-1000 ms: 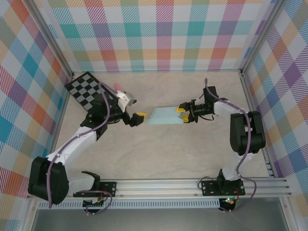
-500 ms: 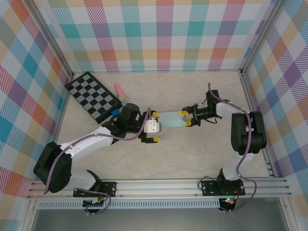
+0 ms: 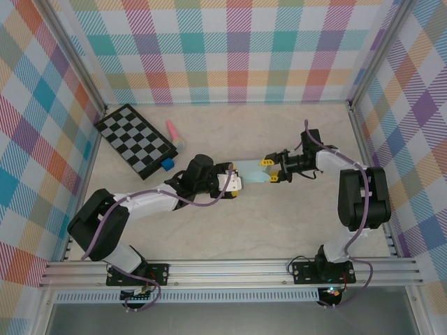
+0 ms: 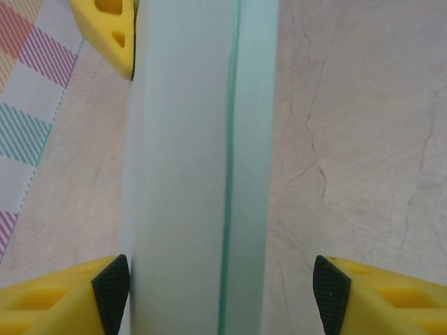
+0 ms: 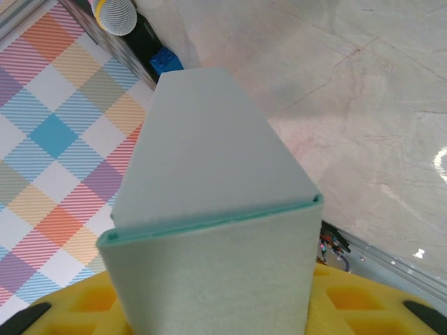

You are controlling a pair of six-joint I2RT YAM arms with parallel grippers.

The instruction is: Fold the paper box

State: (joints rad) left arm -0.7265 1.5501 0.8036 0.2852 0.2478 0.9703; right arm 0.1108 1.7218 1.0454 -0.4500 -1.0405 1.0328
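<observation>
The paper box [image 3: 251, 172] is a pale mint, flat folded card box held just above the middle of the table. My right gripper [image 3: 272, 170] is shut on its right end; in the right wrist view the paper box [image 5: 209, 209] fills the gap between the yellow fingers of the right gripper [image 5: 209, 310]. My left gripper [image 3: 236, 179] straddles the box's left end. In the left wrist view the left gripper [image 4: 220, 293] is open around the paper box [image 4: 188, 174]: the left pad [image 4: 112, 289] touches the card, and the right pad [image 4: 328, 293] stands clear of it.
A black-and-white checkerboard [image 3: 136, 139] lies at the back left, with a pink stick [image 3: 173, 130] and a small blue cube [image 3: 167, 165] beside it. Plaid walls close in the back and both sides. An aluminium rail [image 3: 230, 269] runs along the near edge.
My left arm swung right from beside the checkerboard to the box's left end, and its jaws narrowed around the card. The right gripper kept its hold, shifting the box slightly.
</observation>
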